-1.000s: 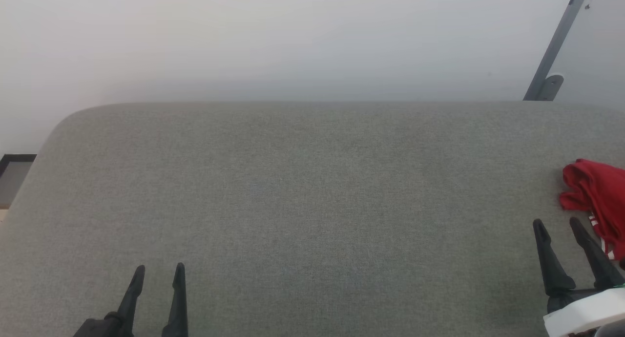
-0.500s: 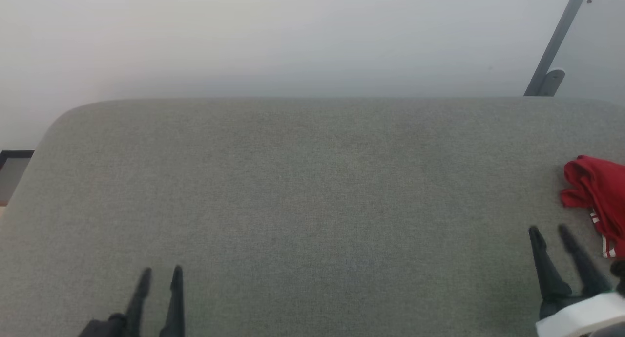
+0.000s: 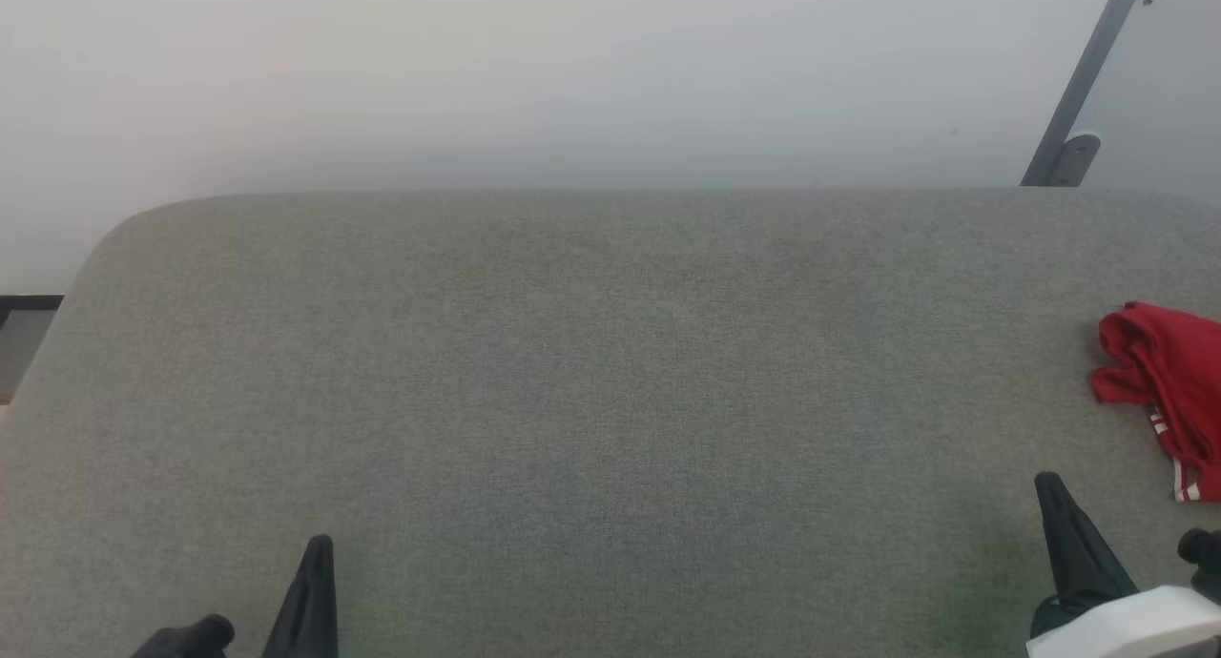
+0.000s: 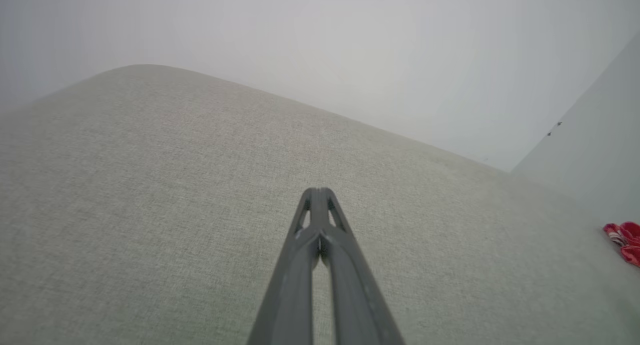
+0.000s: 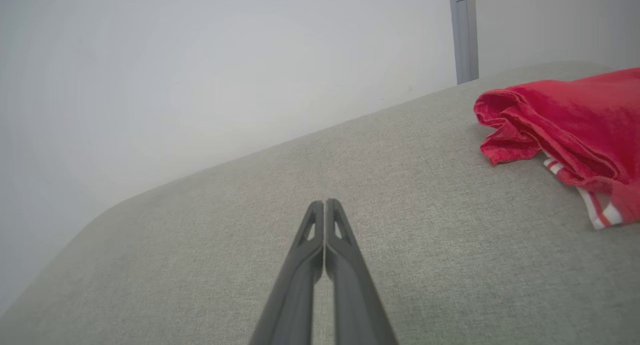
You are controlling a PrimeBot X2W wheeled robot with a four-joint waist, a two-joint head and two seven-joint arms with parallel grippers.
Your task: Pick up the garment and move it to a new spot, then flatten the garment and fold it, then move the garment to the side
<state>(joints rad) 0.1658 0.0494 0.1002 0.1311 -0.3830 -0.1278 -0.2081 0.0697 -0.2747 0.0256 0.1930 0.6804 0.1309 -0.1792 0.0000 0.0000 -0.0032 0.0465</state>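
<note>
The garment (image 3: 1169, 391) is a crumpled bright red shirt with white-and-red striped trim, lying at the right edge of the grey padded surface (image 3: 591, 381) and cut off by the frame. It also shows large at the upper right of the right wrist view as the garment (image 5: 570, 130), and as a small red patch in the left wrist view, the garment (image 4: 625, 237). My right gripper (image 3: 1049, 486) is shut, empty, a little in front of and left of the shirt, not touching it. My left gripper (image 3: 320, 544) is shut and empty at the near left.
A pale wall (image 3: 572, 76) rises behind the surface's far edge. A grey metal post with a bracket (image 3: 1073, 114) leans at the back right. The surface rounds off at its far left corner (image 3: 124, 234), with a dark frame (image 3: 24, 319) beyond it.
Both grippers have closed from open to shut and come down a little. The garment lies as before.
</note>
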